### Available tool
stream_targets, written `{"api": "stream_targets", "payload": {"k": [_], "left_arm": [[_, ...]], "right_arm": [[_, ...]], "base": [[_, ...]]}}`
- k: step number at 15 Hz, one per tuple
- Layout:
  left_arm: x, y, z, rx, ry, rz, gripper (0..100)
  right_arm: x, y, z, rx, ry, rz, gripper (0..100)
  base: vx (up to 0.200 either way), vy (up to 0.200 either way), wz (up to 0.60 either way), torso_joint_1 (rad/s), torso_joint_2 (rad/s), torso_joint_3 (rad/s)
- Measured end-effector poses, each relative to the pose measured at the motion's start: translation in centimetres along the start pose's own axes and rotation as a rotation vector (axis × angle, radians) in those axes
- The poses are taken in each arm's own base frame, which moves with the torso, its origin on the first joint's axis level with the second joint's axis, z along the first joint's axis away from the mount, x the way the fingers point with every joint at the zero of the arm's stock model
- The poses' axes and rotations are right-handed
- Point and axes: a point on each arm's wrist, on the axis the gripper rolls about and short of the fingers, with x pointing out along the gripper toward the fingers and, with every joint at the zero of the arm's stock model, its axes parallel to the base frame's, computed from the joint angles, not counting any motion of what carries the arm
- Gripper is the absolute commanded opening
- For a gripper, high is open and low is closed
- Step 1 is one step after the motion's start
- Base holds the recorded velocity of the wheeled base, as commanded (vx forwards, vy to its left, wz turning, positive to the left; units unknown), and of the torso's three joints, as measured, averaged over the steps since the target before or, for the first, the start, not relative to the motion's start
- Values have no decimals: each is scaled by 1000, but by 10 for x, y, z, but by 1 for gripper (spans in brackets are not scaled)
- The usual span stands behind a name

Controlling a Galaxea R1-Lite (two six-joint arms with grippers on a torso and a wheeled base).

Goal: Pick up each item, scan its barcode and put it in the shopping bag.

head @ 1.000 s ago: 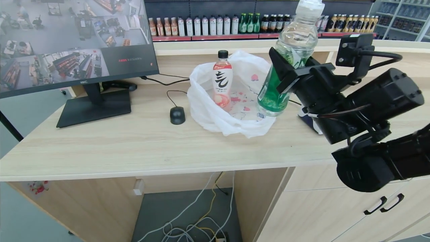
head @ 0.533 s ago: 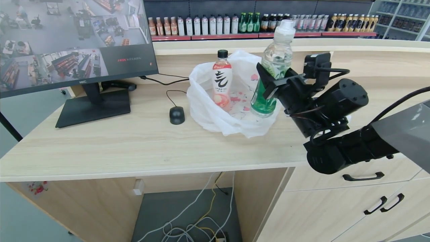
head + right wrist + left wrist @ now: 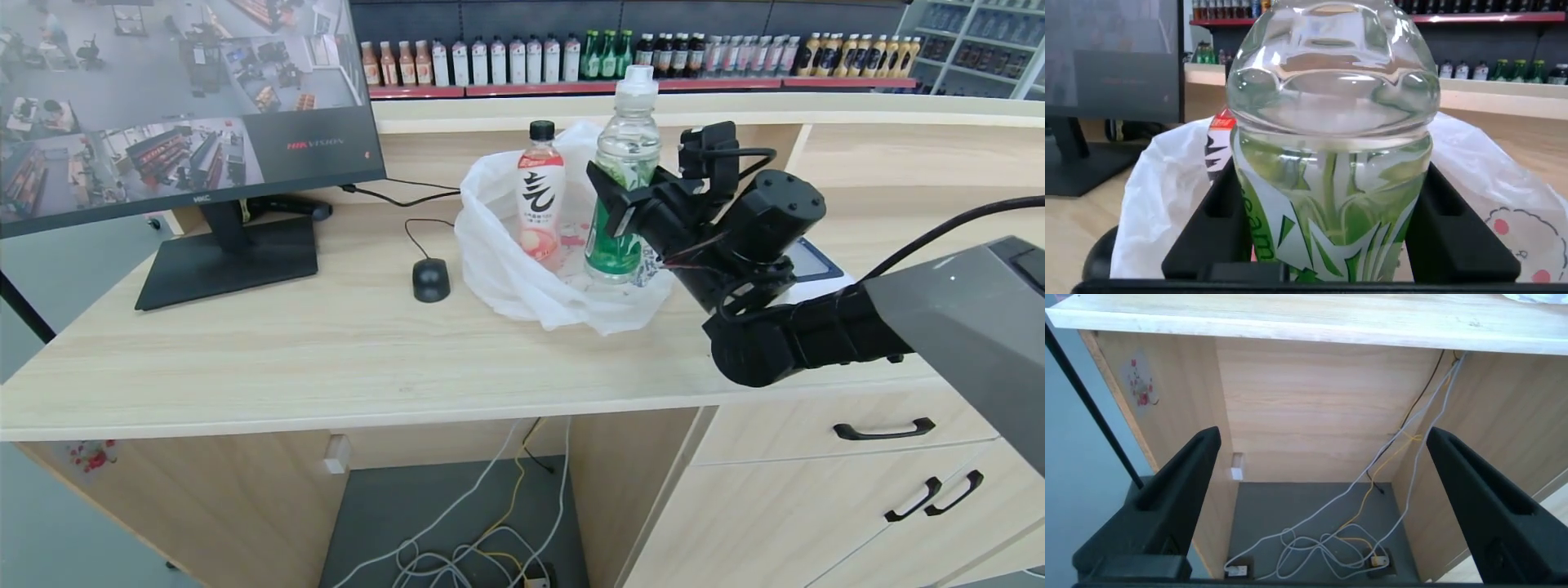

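- Right gripper (image 3: 614,219) clamps the green-labelled water bottle (image 3: 627,147) at its label, upright with the cap above the fingers, a hold suited to lowering it base first.
- The shopping bag (image 3: 506,273) gapes just beneath the gripper; a pink drink bottle (image 3: 540,200) stands inside, to the gripper's left.
- Left gripper (image 3: 1323,506) hangs wide open and empty in front of the counter (image 3: 1290,314).

Clear, glossy, ribbed plastic on the green-labelled transparent water bottle (image 3: 624,163); label a shiny film. Thin, crinkled white plastic shopping bag (image 3: 498,269), soft sheen. Smooth glossy plastic on the pink-labelled drink bottle (image 3: 540,204), cap matt. Matt black hard plastic on the right gripper (image 3: 620,204) fingers (image 3: 1212,229); same on the left gripper (image 3: 1323,441). Pale wood-grain laminate counter (image 3: 326,343), smooth satin. Black plastic computer mouse (image 3: 430,280), slight sheen.
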Motion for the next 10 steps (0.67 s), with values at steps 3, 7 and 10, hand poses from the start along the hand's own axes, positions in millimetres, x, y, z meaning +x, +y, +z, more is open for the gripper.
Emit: {"api": "stream_targets", "payload": {"k": [3,7,10], "left_arm": [[0,0,0,0,0,0,100],[0,0,0,0,0,0,100],[0,0,0,0,0,0,100]], "right_arm": [[6,1,-13,-12,26,1,0],[11,1,-27,-14,60,2,0],[13,2,-30,-13,60,7,0]], "base": [[0,0,0,0,0,0],[0,0,0,0,0,0],[0,0,0,0,0,0]]}}
